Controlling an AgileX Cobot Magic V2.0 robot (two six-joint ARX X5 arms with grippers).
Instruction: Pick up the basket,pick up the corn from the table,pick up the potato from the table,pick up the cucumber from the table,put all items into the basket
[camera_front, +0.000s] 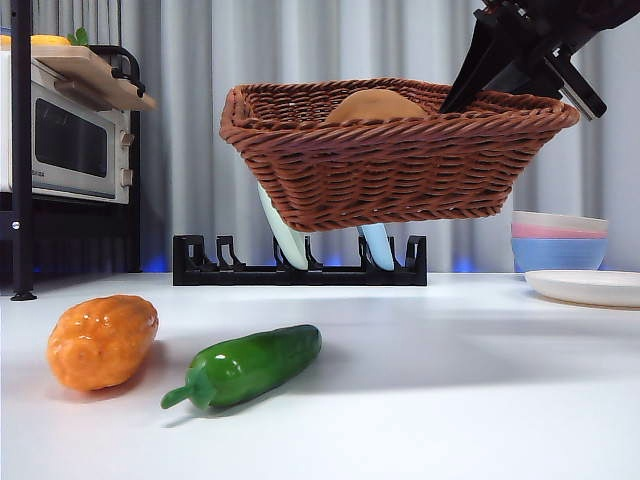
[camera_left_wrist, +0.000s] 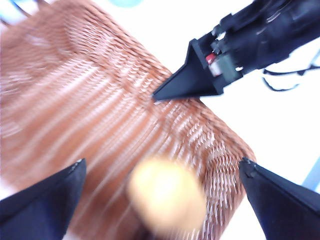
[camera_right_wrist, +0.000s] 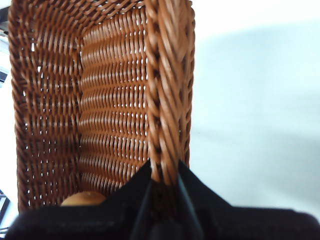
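Observation:
My right gripper (camera_front: 468, 92) is shut on the right rim of the brown wicker basket (camera_front: 390, 165) and holds it tilted in the air above the table (camera_front: 470, 400). In the right wrist view the jaws (camera_right_wrist: 164, 172) pinch the rim of the basket (camera_right_wrist: 115, 100). The tan potato (camera_front: 375, 105) lies inside the basket (camera_left_wrist: 90, 100); it also shows in the right wrist view (camera_right_wrist: 82, 199). My left gripper (camera_left_wrist: 162, 161) is open above the basket, over the blurred potato (camera_left_wrist: 167, 197), not touching it. The orange corn (camera_front: 102, 342) and green cucumber (camera_front: 250, 365) lie on the table at the front left.
A microwave (camera_front: 70, 140) stands on a black rack at the left. A black dish rack (camera_front: 300, 265) with plates stands behind, under the basket. Stacked pastel bowls (camera_front: 560, 240) and a white plate (camera_front: 585, 288) are at the right.

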